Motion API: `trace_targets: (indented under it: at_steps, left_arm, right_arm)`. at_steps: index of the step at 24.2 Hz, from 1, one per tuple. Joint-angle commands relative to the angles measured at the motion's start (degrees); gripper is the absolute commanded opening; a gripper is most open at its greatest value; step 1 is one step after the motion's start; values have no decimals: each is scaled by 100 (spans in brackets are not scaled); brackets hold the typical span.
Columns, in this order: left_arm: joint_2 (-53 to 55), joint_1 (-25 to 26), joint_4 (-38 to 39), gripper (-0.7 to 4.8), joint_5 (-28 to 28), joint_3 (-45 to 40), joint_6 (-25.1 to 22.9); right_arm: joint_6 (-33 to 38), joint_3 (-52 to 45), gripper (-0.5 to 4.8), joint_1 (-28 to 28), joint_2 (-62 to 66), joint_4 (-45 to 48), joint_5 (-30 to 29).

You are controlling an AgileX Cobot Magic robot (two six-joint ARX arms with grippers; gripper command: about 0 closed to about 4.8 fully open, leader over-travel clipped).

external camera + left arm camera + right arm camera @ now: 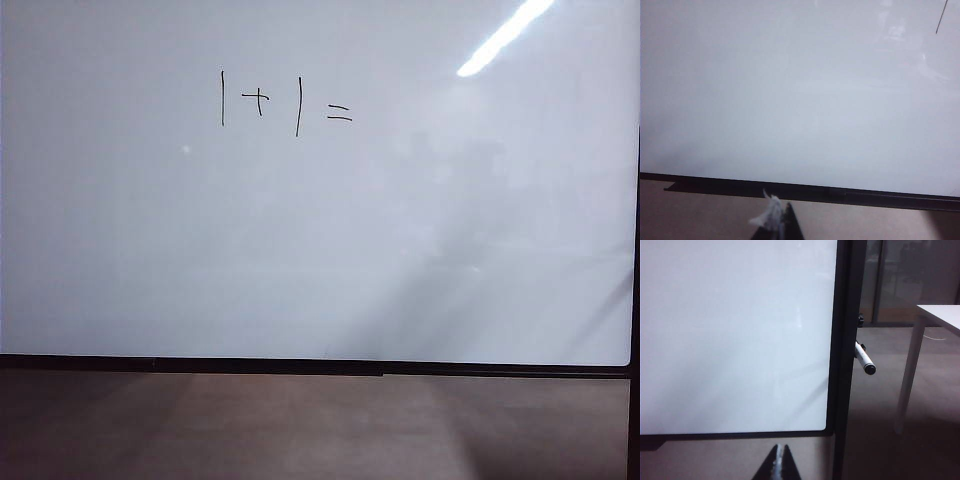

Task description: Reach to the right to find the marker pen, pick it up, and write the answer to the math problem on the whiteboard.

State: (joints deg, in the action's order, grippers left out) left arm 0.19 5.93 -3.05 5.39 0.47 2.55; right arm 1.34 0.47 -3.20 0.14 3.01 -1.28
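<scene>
Black strokes on the whiteboard (120, 250) read "1+1=" (285, 103); right end effector (779, 462) closed, left end effector (780, 225) unclear.

Office, whiteboard (320, 250), white table (940, 315)

The left gripper (782, 225) has dark pointed fingertips with white scraps stuck beside them; the right gripper (779, 463) has dark, tapered fingertips.
</scene>
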Motion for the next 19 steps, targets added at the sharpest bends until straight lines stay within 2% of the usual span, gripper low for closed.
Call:
trace_targets:
  at_steps: [1, 10, 12, 13, 16, 18, 19]
  left_arm:
    - [4, -2, -85, -5, 20, 20, -24]
    - [4, -2, -92, -5, 46, 22, -37]
    - [4, -4, -92, -5, 125, 70, -15]
    - [4, -7, -96, -5, 157, 118, 50]
    - [4, -7, -44, -5, 118, 472, 520]
    - [35, -9, 192, -5, 98, 892, 562]
    - [81, -9, 339, -5, 101, 1102, 560]
  right_arm:
    - [-26, -24, -1, 0, -2, -177, 9]
    - [-24, -24, 0, 2, -2, -195, 7]
    - [33, -7, 23, 2, -2, -79, -20]
    - [109, 50, 71, 2, -2, -33, -66]
    - [398, 553, 319, 4, -2, -223, -109]
    - [396, 1043, 415, 4, 20, -568, -125]
    - [363, 1285, 427, 2, 48, -734, -131]
